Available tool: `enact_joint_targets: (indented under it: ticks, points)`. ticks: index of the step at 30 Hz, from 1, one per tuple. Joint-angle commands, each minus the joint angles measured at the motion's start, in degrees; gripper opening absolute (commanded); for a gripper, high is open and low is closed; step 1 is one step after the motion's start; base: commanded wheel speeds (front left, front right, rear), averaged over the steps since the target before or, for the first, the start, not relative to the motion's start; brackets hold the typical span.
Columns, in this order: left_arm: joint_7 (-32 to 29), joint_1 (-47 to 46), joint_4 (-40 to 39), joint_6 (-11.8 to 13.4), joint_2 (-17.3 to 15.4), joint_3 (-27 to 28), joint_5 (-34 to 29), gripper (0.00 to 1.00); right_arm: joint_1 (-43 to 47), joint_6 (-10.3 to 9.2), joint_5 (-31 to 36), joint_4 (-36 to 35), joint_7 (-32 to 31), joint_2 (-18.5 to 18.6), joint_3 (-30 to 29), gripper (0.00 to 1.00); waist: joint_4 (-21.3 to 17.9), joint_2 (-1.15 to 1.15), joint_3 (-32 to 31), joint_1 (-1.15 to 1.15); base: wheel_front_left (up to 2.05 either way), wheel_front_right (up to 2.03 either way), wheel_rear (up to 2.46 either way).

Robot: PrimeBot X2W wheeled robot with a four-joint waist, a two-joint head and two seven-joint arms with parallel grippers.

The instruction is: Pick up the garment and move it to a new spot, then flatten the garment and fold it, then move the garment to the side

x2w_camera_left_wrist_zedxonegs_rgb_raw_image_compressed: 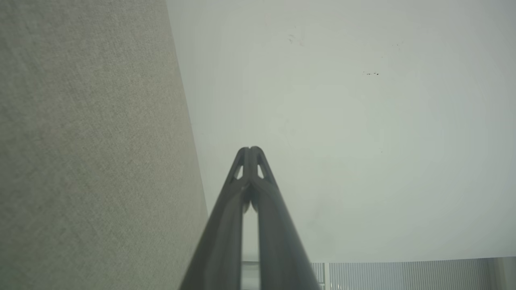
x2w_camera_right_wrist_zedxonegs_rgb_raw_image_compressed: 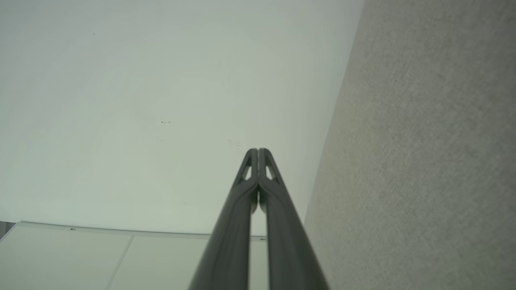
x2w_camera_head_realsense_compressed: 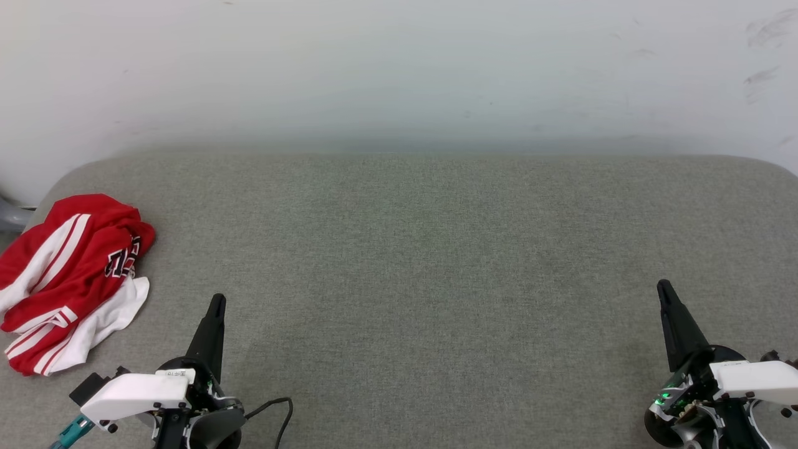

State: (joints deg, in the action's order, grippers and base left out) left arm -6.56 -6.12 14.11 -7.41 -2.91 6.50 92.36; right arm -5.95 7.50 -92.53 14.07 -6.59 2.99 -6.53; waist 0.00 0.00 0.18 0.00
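The garment point(x2w_camera_head_realsense_compressed: 68, 274), a red jersey with white sleeves, striped trim and black lettering, lies crumpled at the far left of the grey fabric surface point(x2w_camera_head_realsense_compressed: 411, 262). My left gripper point(x2w_camera_head_realsense_compressed: 217, 300) is shut at the lower left, a short way right of the garment and apart from it, holding nothing. Far across the surface at the lower right stands my right gripper point(x2w_camera_head_realsense_compressed: 662, 285), also shut and empty. In the left wrist view the left gripper point(x2w_camera_left_wrist_zedxonegs_rgb_raw_image_compressed: 250, 150) has its tips pressed together. The right wrist view shows the right gripper point(x2w_camera_right_wrist_zedxonegs_rgb_raw_image_compressed: 258, 151) with tips together too.
A pale wall point(x2w_camera_head_realsense_compressed: 399, 68) rises behind the surface's rounded back edge. A grey object point(x2w_camera_head_realsense_compressed: 11, 215) pokes in at the left edge behind the garment. A black cable point(x2w_camera_head_realsense_compressed: 277, 411) loops near my left wrist. Open grey fabric spans between the two grippers.
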Motion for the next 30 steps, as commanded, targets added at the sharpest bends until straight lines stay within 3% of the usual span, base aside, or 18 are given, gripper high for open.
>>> enact_joint_targets:
  ticks: [1,30]
  points:
    - [-0.11,-0.34,-0.06,-0.23,0.06,0.14,0.12,0.00,-0.65,-0.02,0.26,0.03,-0.04,-0.18,0.02,0.00,0.00,0.00,0.00,0.00,0.00,0.00,0.00]
    - [-0.11,-0.34,-0.06,-0.23,0.06,0.12,0.12,0.00,-0.65,-0.02,0.25,0.03,-0.03,-0.18,0.03,0.00,0.00,0.00,0.00,0.00,0.00,0.00,0.00]
